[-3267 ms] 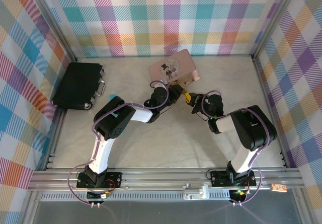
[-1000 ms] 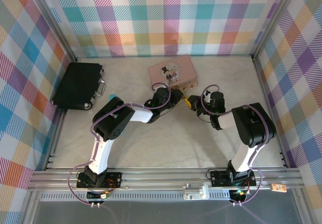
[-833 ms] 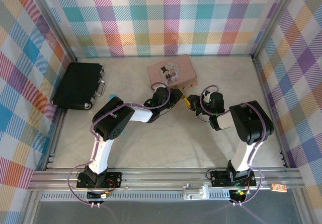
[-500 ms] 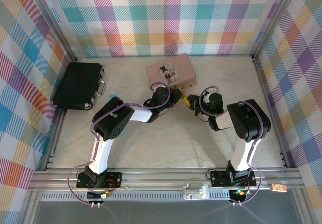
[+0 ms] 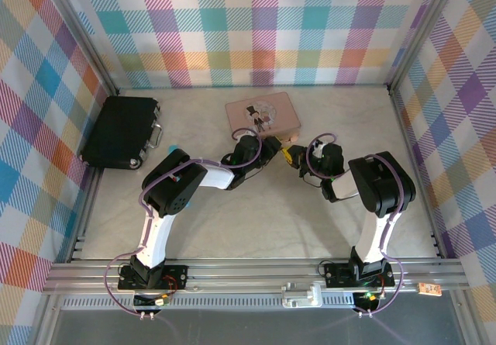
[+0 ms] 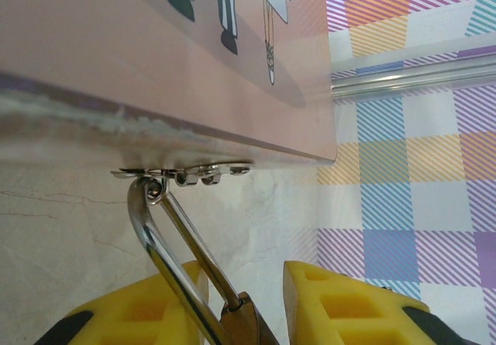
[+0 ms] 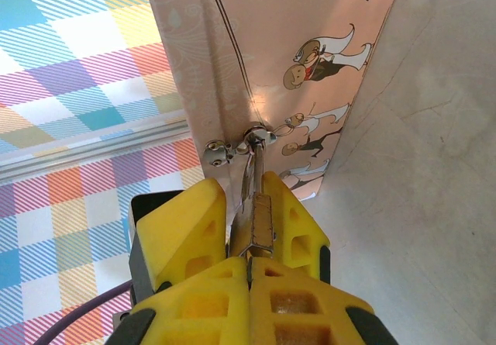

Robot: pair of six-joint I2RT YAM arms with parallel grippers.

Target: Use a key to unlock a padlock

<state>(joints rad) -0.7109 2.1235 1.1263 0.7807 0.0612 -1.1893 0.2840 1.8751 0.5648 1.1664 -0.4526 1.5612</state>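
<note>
**Brass padlock hangs from tin's hasp, flanked by two grippers**

The tiny brass padlock (image 7: pixel 261 225), its thin silvery shackle (image 6: pixel 155 236) looped through the steel hasp (image 6: pixel 194 173) of the glossy pink illustrated tin (image 5: pixel 263 114), hangs at the tin's near edge above the pale marbled table (image 5: pixel 271 213). The right gripper (image 7: pixel 242 198) has its ridged yellow fingers pinched shut at the keyhole end of the lock's flat body. The left gripper (image 6: pixel 244 283) stands parted, with the shackle against one pad and a gap at the other.

The pale stone-look table (image 5: pixel 256 221) holds a pink tin box (image 5: pixel 263 113) just past the left gripper (image 5: pixel 272 144), and a black case (image 5: pixel 120 132) well off to its left.
</note>
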